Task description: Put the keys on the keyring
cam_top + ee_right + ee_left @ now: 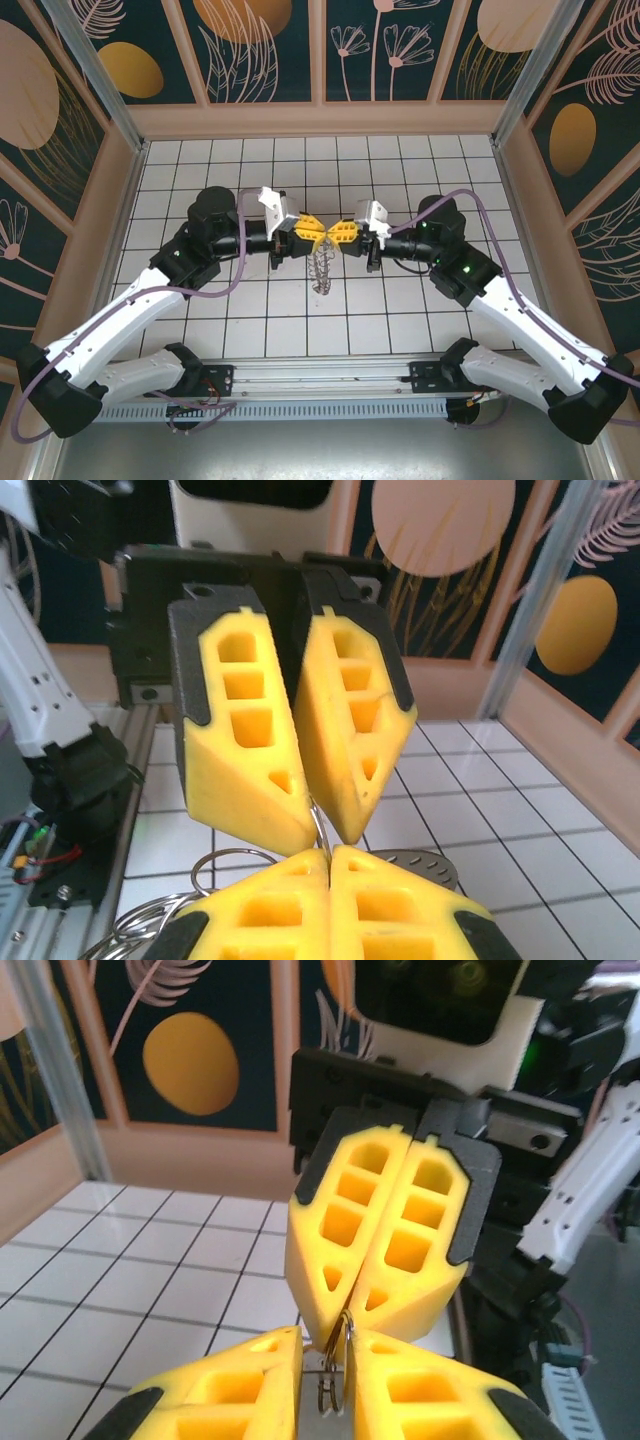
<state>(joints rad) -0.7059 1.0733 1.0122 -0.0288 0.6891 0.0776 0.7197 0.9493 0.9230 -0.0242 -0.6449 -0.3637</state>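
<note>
My two grippers meet tip to tip above the middle of the tiled floor. The keyring (330, 1381) is a thin silvery split ring standing edge-on between the left gripper's (325, 1345) yellow fingers, which stand slightly apart around it. The right gripper (330, 852) is shut, with the ring's wire (318, 826) coming out of the seam between its fingertips. From above, the left gripper (319, 234) and right gripper (338, 235) almost touch, and a bunch of silvery loops (322, 268) hangs under them. A flat grey dimpled blade (415, 863), seemingly one of the keys, shows behind the right fingers.
More loose wire rings (215, 865) hang below and left of the right gripper. The white tiled floor (420, 170) is walled by tan-framed dark panels (320, 118) at the back and sides. A metal rail (320, 390) carries both arm bases at the near edge.
</note>
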